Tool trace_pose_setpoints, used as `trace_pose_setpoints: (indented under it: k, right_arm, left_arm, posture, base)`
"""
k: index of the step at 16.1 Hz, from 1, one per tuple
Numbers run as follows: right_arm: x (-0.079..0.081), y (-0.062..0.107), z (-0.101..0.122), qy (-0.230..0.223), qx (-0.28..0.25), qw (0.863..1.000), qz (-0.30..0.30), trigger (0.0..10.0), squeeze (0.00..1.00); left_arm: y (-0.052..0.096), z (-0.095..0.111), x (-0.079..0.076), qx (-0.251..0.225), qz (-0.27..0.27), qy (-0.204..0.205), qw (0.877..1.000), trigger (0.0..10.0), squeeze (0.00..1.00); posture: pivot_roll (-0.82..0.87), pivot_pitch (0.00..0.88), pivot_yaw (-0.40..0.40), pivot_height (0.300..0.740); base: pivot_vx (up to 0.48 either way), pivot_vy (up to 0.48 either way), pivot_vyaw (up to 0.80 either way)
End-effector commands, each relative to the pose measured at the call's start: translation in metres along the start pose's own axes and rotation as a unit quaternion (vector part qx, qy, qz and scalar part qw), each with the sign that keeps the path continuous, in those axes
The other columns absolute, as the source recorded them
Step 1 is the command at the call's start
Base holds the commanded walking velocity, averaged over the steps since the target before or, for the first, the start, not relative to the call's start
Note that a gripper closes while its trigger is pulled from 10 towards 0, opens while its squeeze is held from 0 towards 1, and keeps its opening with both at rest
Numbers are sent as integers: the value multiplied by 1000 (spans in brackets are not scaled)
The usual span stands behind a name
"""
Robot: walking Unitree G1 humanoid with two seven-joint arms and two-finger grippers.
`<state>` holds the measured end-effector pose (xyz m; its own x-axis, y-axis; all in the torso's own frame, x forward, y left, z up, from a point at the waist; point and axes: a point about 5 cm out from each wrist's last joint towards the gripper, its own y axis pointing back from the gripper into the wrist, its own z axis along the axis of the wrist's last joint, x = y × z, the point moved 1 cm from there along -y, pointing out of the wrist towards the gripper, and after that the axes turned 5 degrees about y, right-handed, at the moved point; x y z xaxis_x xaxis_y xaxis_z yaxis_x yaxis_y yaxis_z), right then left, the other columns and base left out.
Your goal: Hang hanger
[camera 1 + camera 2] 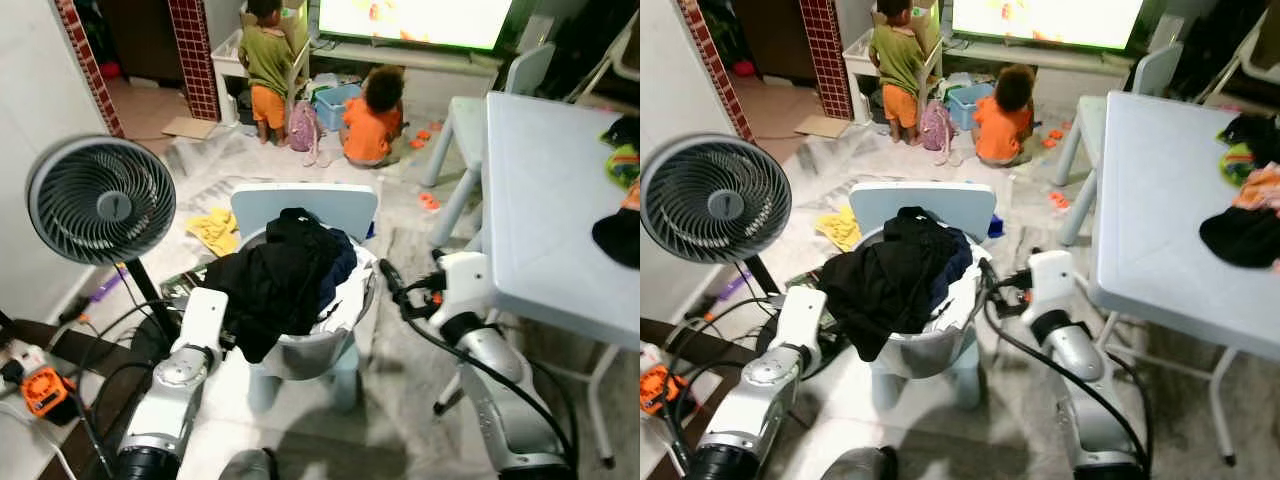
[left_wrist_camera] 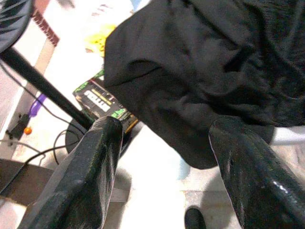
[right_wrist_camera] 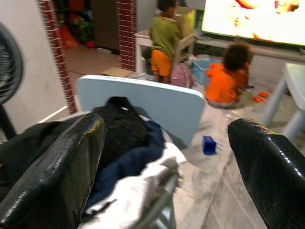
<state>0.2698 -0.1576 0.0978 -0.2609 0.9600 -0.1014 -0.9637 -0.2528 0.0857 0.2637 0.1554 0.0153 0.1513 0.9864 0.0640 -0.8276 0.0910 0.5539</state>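
Note:
A heap of clothes (image 1: 290, 270), mostly black with some dark blue and white, fills a grey basket (image 1: 310, 352) on a pale blue chair (image 1: 300, 203). My left gripper (image 2: 169, 125) is open at the heap's left side. Its fingers (image 2: 95, 162) are spread just below the hanging edge of a black garment (image 2: 200, 71), apart from it. My right gripper (image 1: 388, 273) is open at the basket's right rim. Along its wide-spread fingers (image 3: 57, 176) I see the heap and the chair back (image 3: 143, 102).
A standing fan (image 1: 100, 200) and floor cables (image 1: 60, 340) are close on my left. A white table (image 1: 550, 200) with clothes (image 1: 618, 235) is on my right. Two children (image 1: 372, 115) play by the TV (image 1: 420, 15). Yellow cloth (image 1: 212, 230) and a box (image 2: 102, 102) lie on the floor.

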Motion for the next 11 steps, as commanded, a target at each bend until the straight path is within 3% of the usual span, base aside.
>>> trace_pose_setpoints:
  k: [1,3,6,11]
  right_arm:
    - [-5,3,0,7,1,1000,-10,10000,0]
    - [-7,7,2,17,2,1000,-7,10000,0]
    - [-10,18,7,33,11,999,1,10000,0]
    - [-15,41,6,49,36,998,9,10000,0]
  left_arm:
    - [-2,6,-9,-4,-28,-25,999,10000,0]
    - [-5,9,-9,-7,-60,-75,995,10000,0]
    - [-14,17,-15,-9,-99,-96,990,10000,0]
    - [-26,7,-24,15,-118,-74,990,10000,0]
  posture:
    - [-28,0,-44,740]
    - [-42,10,-59,740]
    - [-91,55,-82,740]
    - [-177,107,-113,740]
  base:
    - [0,0,0]
    - [0,0,0]
    - [0,0,0]
    - [0,0,0]
